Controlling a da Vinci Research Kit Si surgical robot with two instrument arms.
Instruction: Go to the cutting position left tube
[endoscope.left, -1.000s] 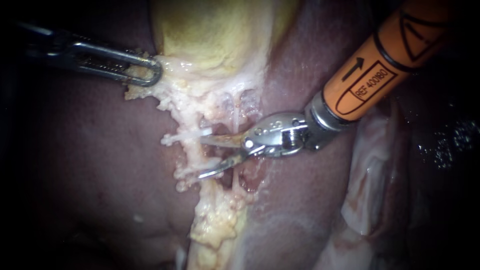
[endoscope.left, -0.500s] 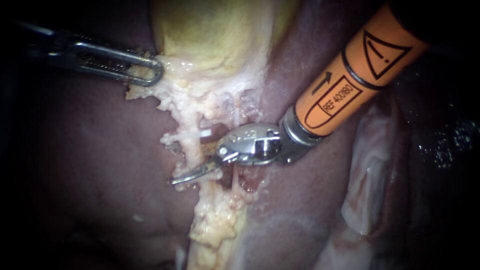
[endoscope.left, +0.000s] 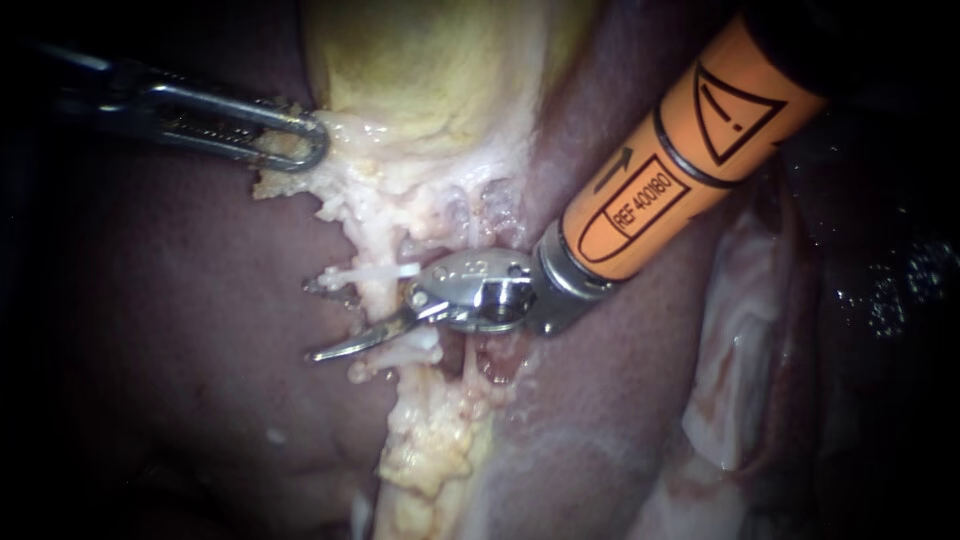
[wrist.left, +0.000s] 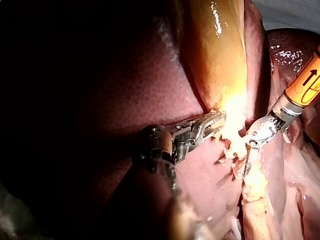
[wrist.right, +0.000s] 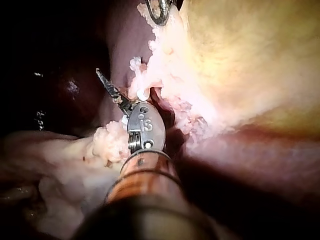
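Endoscope view: my right instrument (endoscope.left: 330, 322), orange-shafted, held its thin metal blades open around the thin pale left tube (endoscope.left: 378, 300), just below a small white clip (endoscope.left: 385, 270). Farther back, my grey metal left instrument (endoscope.left: 303, 146) pinched lumpy pale fatty tissue (endoscope.left: 350, 200) under the big yellow gallbladder (endoscope.left: 420, 70).

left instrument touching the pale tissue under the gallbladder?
Touching. The endoscope view shows the left instrument clamped on the pale tissue edge, with no gap.
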